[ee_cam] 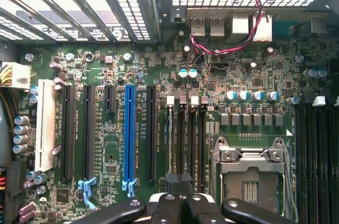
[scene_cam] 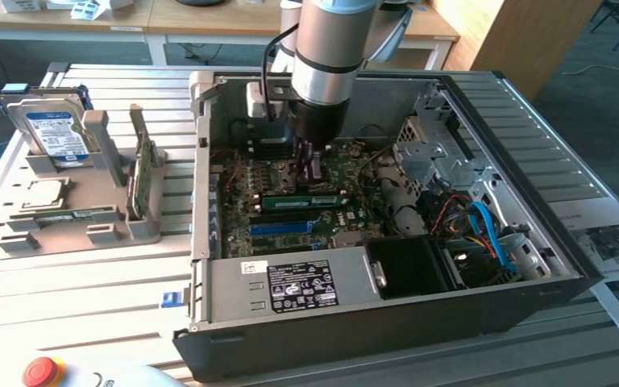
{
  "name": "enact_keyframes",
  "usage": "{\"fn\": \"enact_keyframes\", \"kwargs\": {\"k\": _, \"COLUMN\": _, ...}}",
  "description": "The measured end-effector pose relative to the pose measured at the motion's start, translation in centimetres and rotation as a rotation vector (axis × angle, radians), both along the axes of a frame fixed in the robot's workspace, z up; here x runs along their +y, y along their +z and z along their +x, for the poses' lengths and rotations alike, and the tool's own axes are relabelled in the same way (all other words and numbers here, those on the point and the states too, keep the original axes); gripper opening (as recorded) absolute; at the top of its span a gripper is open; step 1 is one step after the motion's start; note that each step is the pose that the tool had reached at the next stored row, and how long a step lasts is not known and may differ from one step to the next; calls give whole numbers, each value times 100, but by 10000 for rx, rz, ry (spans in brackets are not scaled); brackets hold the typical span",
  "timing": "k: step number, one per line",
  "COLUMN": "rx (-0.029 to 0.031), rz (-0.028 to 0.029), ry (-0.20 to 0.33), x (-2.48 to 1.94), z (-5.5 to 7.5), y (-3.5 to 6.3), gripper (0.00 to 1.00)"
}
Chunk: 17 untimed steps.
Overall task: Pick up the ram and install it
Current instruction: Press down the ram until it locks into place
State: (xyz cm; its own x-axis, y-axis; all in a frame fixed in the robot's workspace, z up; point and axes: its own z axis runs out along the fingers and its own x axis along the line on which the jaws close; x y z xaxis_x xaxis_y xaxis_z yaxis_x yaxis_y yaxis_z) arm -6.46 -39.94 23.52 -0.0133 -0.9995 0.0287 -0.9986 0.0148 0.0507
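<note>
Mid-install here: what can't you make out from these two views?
- Exterior view: the slot shows too small, so whether the ram is fully seated is unclear.
- Wrist view: the fingers are cut off by the picture's edge; what they touch is hidden.
- Exterior view: power supply label text too small.

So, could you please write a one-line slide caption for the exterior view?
Robot arm's shut gripper reaches into the open computer case above a ram standing on the motherboard.
</note>
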Motion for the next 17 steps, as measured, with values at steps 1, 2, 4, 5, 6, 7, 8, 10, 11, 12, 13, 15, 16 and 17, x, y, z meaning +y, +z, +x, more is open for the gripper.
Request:
{"fn": "enact_keyframes", "kwargs": {"k": 1, "rx": -1, "rz": 1, "ry": -1, "x": 0, "z": 0, "y": 0, "gripper": 10}}
{"fn": "enact_keyframes", "kwargs": {"k": 2, "rx": 0, "rz": 1, "ry": -1, "x": 0, "z": 0, "y": 0, "gripper": 10}}
{"fn": "enact_keyframes", "kwargs": {"k": 4, "rx": 0, "rz": 1, "ry": -2, "x": -4, "z": -2, "y": 0, "gripper": 10}}
{"fn": "enact_keyframes", "kwargs": {"k": 5, "rx": -1, "rz": 1, "ry": -2, "x": -8, "z": -1, "y": 0, "gripper": 10}}
{"fn": "enact_keyframes", "kwargs": {"k": 6, "rx": -1, "rz": 1, "ry": -1, "x": -12, "z": -1, "y": 0, "gripper": 10}}
{"fn": "enact_keyframes", "kwargs": {"k": 7, "rx": 0, "rz": 1, "ry": -2, "x": -16, "z": -1, "y": 0, "gripper": 10}}
{"fn": "enact_keyframes", "kwargs": {"k": 8, "rx": 0, "rz": 1, "ry": -3, "x": -19, "z": -1, "y": 0, "gripper": 10}}
{"fn": "enact_keyframes", "kwargs": {"k": 10, "rx": 0, "rz": 1, "ry": -2, "x": -25, "z": -2, "y": 0, "gripper": 10}}
{"fn": "enact_keyframes", "kwargs": {"k": 11, "rx": 0, "rz": 1, "ry": -1, "x": -27, "z": -3, "y": 0, "gripper": 10}}
{"fn": "enact_keyframes", "kwargs": {"k": 12, "rx": 0, "rz": 1, "ry": -2, "x": -31, "z": -4, "y": 0, "gripper": 10}}
{"fn": "enact_keyframes", "kwargs": {"k": 13, "rx": 0, "rz": 1, "ry": -1, "x": -35, "z": -5, "y": 0, "gripper": 10}}
{"fn": "enact_keyframes", "kwargs": {"k": 15, "rx": -1, "rz": 2, "ry": -1, "x": -42, "z": -8, "y": -1, "gripper": 10}}
{"fn": "enact_keyframes", "kwargs": {"k": 16, "rx": 0, "rz": 2, "ry": -1, "x": -46, "z": -10, "y": 0, "gripper": 10}}
{"fn": "enact_keyframes", "kwargs": {"k": 17, "rx": 0, "rz": 1, "ry": -1, "x": -50, "z": -11, "y": 0, "gripper": 10}}
